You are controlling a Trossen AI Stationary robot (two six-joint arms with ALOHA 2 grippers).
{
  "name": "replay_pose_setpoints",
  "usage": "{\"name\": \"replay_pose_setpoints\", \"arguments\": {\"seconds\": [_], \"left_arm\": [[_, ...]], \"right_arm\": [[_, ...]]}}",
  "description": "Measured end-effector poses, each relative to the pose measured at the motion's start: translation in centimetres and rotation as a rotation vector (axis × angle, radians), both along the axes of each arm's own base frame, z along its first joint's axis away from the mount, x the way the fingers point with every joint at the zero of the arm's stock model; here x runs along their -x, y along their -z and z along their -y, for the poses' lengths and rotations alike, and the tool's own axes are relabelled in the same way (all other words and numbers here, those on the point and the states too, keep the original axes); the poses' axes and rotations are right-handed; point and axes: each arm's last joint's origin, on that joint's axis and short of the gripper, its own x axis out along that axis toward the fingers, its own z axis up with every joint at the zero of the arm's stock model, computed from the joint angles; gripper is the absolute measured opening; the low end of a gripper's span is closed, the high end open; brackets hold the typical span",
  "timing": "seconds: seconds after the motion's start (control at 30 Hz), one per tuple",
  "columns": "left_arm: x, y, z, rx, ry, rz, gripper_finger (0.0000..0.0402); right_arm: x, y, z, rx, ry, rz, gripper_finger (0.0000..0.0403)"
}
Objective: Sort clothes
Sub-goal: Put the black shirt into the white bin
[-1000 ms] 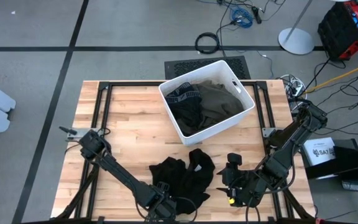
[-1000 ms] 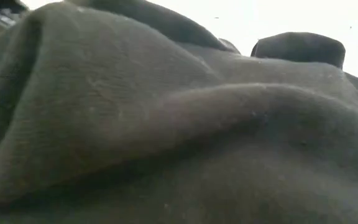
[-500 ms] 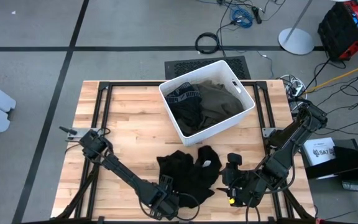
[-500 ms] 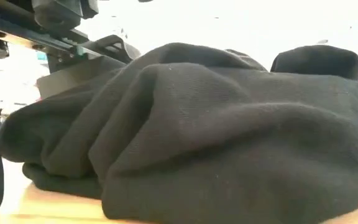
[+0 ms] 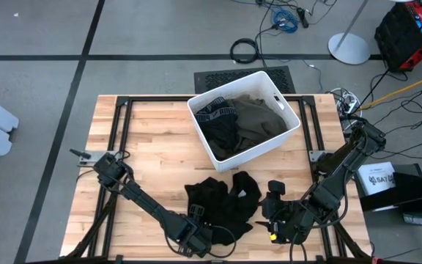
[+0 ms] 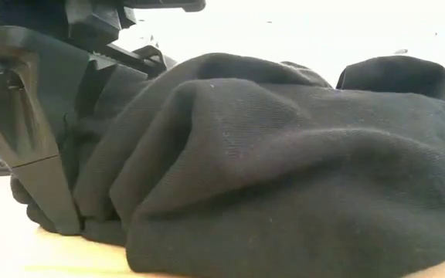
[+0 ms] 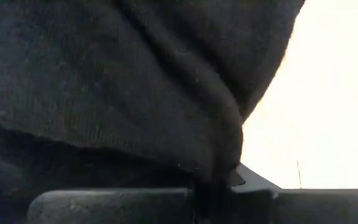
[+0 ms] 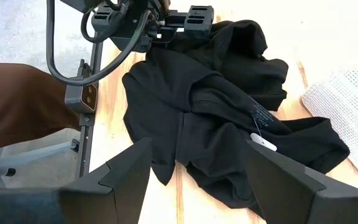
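A black garment lies crumpled on the wooden table near its front edge; it also fills the low view and shows in the right wrist view. My left gripper stands at the garment's near-left edge, pointing steeply down, shut on the cloth. Just right of the garment my right gripper hangs open above the table, its fingers holding nothing. More clothes, olive-green and dark ones, lie in the white bin. My left gripper pinches a fold at the black garment's near-left edge between its two shut fingers. The fingers come from above, pointing steeply down, with their ends close to the tabletop. The rest of the garment lies slack in a heap on the table.
The white bin's rim stands at the table's far middle, and its perforated wall shows in the right wrist view. Bare wood spreads at the left and far left. Black frame rails run along the table's sides.
My left gripper has moved a little away from the table's near edge and down, into the black garment. The garment's near part has bunched toward the far edge and has drawn back from the low camera. The fingers have then shut on the edge.
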Motion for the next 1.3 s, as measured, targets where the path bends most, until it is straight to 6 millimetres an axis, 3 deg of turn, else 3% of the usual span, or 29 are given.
{"name": "replay_pose_setpoints", "arguments": {"seconds": [0.2,0.37,0.5,0.6,0.93,1.3], "left_arm": [[0.0,-0.6,0.0,-0.013,-0.003,0.013,0.0008],[-0.1,-3.2,-0.2,-0.055,-0.015,0.066,0.0007],[-0.3,-8.1,-0.3,-0.037,-0.039,0.212,0.0007],[-0.1,-10.7,-0.5,-0.031,-0.048,0.289,0.0007],[2.3,-21.1,-2.9,-0.086,-0.099,0.64,0.0007],[5.1,-32.8,-9.8,-0.39,-0.308,1.15,0.0007]], "right_arm": [[0.0,0.0,0.0,0.0,0.0,0.0,0.0242],[0.0,0.0,0.0,0.001,-0.001,-0.001,0.0242],[0.0,0.0,0.0,0.0,-0.001,-0.001,0.0242],[0.0,0.0,0.0,0.0,-0.001,-0.001,0.0242],[0.0,0.0,0.0,0.005,-0.005,-0.002,0.0242],[0.0,0.0,0.1,0.017,-0.013,-0.003,0.0242]]}}
